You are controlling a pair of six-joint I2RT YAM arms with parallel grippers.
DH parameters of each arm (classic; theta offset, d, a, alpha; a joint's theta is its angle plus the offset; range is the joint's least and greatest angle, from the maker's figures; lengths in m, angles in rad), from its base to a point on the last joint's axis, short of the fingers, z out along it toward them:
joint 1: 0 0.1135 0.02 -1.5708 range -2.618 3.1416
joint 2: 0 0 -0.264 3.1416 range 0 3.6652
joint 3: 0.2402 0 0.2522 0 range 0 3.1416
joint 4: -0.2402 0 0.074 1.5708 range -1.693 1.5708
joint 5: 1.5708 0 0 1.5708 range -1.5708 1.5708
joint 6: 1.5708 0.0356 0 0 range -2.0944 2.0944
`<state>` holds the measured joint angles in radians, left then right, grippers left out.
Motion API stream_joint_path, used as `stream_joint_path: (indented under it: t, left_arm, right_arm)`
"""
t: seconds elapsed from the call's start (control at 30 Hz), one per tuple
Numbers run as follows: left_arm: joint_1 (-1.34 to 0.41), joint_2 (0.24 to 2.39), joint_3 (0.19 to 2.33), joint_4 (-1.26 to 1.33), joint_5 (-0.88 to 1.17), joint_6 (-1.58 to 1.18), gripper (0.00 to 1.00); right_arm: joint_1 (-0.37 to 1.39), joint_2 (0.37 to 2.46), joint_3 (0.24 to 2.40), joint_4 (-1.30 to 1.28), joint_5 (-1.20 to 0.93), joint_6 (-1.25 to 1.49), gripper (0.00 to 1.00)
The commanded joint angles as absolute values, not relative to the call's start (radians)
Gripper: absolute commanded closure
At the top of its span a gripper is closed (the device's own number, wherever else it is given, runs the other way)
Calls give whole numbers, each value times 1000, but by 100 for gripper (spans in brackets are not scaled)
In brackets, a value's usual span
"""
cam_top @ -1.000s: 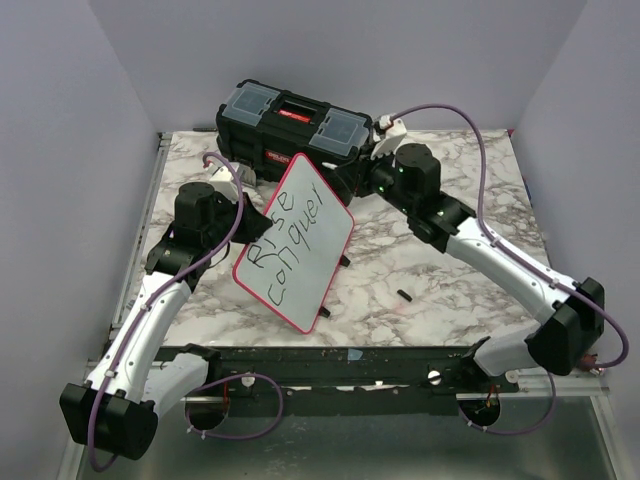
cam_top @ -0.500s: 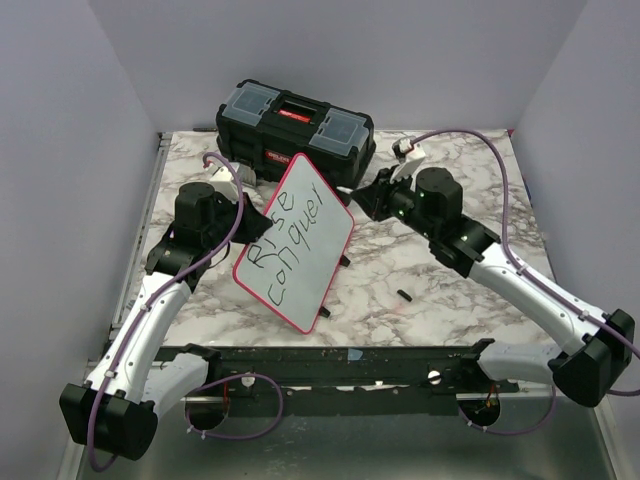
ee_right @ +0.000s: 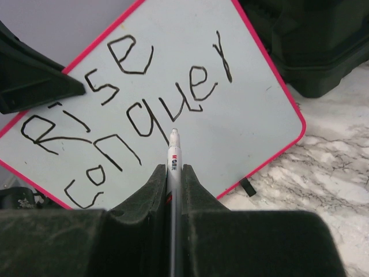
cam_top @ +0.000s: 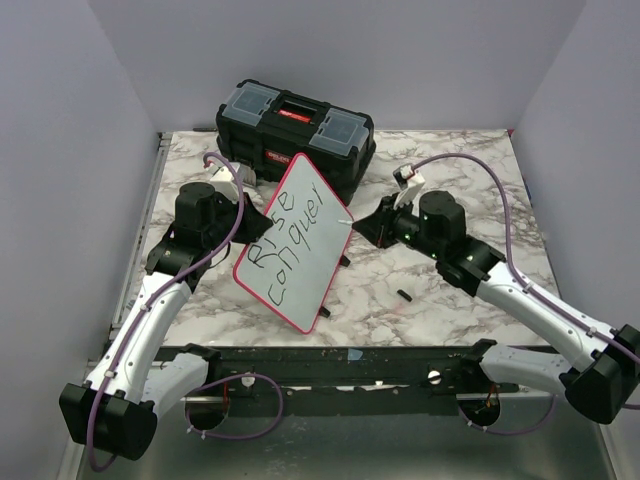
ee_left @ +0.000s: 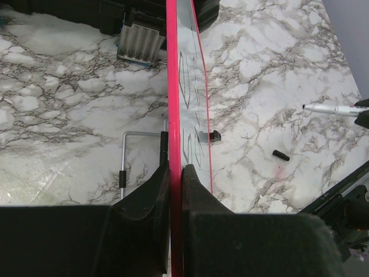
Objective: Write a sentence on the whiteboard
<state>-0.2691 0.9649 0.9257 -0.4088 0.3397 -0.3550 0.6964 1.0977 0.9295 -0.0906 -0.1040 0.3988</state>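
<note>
The whiteboard (cam_top: pixel 300 250), white with a pink-red rim, stands tilted on its edge at mid-table. My left gripper (cam_top: pixel 250 215) is shut on its left rim; the left wrist view shows the rim (ee_left: pixel 172 86) edge-on between the jaws (ee_left: pixel 176 173). The sentence (ee_right: pixel 132 86) reads "Rise" and "conquer" in two black lines. My right gripper (cam_top: pixel 368 226) is shut on a thin white marker (ee_right: pixel 173 151). The marker points at the board's face near the "q" of "conquer", with its tip held off the board. The marker also shows in the left wrist view (ee_left: pixel 328 108).
A black toolbox (cam_top: pixel 295 125) stands behind the board at the back of the marble table. A small black cap (cam_top: pixel 404 294) lies right of the board. A bent metal wire (ee_left: pixel 132 134) lies on the table to the board's left.
My right arm has drawn back from the toolbox toward the near right and come lower, still holding the marker. The left arm and the board have not moved.
</note>
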Motion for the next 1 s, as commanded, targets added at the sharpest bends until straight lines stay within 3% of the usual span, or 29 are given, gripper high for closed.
stream_joint_path:
  t: [0.0,0.97]
  left_arm:
    - [-287,971,923,-480,308,-236,100]
    - [-288,988,928,-490,289,-232,100]
  right_arm:
    - [730,1092,897,-95,-148,423,99]
    - [1021,1161,723,77,-70,314,99]
